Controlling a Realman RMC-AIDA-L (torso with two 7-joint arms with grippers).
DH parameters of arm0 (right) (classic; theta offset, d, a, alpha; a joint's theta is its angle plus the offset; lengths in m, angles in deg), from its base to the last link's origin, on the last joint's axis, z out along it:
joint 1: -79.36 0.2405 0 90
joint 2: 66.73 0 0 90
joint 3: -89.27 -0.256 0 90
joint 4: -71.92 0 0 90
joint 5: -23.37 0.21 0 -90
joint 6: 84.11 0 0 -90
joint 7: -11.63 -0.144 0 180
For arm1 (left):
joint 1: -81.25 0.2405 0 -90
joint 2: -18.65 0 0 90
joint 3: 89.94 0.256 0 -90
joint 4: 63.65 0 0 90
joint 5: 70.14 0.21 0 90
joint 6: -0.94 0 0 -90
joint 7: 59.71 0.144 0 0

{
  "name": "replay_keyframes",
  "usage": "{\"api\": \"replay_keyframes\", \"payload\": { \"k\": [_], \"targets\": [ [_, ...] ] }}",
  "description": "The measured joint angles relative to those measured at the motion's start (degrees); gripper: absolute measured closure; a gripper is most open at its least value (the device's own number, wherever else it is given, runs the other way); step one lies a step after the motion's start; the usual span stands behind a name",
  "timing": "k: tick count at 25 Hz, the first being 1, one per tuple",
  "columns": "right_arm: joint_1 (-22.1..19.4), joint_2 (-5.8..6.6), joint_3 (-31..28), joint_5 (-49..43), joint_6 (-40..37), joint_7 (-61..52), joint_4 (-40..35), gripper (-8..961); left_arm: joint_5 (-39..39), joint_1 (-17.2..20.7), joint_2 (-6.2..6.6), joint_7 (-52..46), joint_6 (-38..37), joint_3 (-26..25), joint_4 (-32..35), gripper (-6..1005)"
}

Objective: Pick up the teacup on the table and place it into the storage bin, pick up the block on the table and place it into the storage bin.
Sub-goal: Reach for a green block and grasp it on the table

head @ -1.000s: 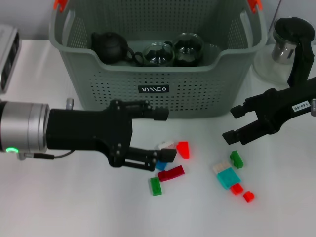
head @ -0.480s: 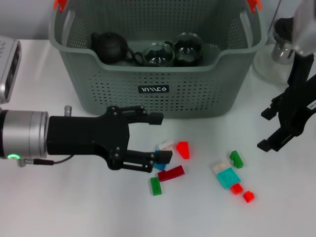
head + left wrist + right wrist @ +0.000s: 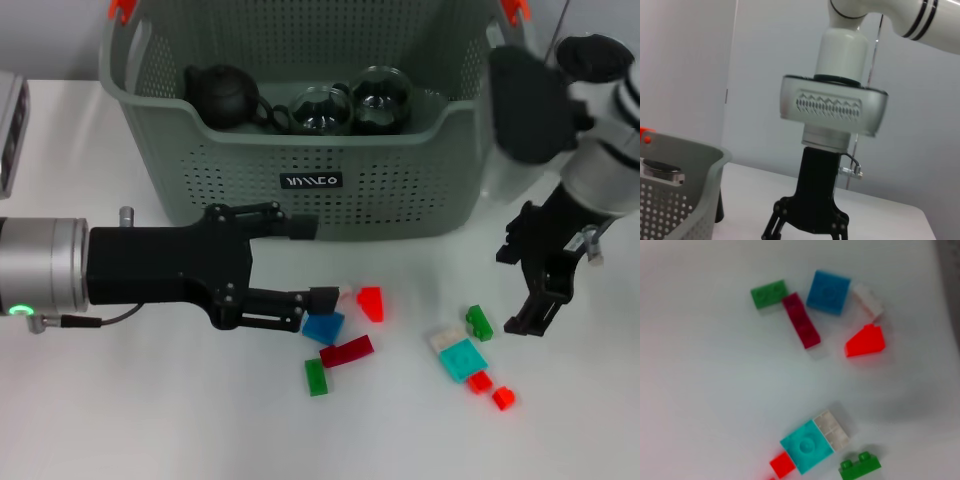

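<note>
The storage bin point(image 3: 310, 215) stands at the back of the white table. It holds two glass teacups point(image 3: 320, 110) and a black teapot point(image 3: 222, 92). Loose blocks lie in front of it. One group has a blue block point(image 3: 323, 327), a dark red block point(image 3: 346, 351), a green block point(image 3: 316, 377) and a red wedge point(image 3: 370, 302). Further right lies a teal block point(image 3: 463, 358). My left gripper point(image 3: 312, 263) is open, well above the table, its lower finger beside the blue block. My right gripper point(image 3: 520, 288) points down, open, just right of a small green block point(image 3: 479, 322). The right wrist view shows the blue block point(image 3: 828, 292) and teal block point(image 3: 806, 447) below.
A glass pitcher with a black lid point(image 3: 598, 52) stands at the back right, partly behind my right arm. A grey device point(image 3: 8, 130) sits at the left edge. Small red blocks point(image 3: 480, 381) lie near the teal one. The bin's corner point(image 3: 695, 200) shows in the left wrist view.
My right arm has swung round so its gripper now points down beside the right group of blocks. My left gripper has drawn back to the left, uncovering the blue block.
</note>
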Motion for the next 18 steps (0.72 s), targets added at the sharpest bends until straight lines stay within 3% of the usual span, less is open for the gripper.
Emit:
{"api": "replay_keyframes", "payload": {
  "k": [6,18],
  "targets": [
    [1.76,-0.37,7.35,0.17,2.31,-1.05,3.2,6,0.0,0.27,0.0,-0.48,-0.01,-1.32,-1.03,140],
    [1.88,-0.81,16.19,4.11,10.9,-1.55,8.23,6,-0.18,0.02,0.04,-0.25,0.03,-2.06,-2.55,140]
  ]
}}
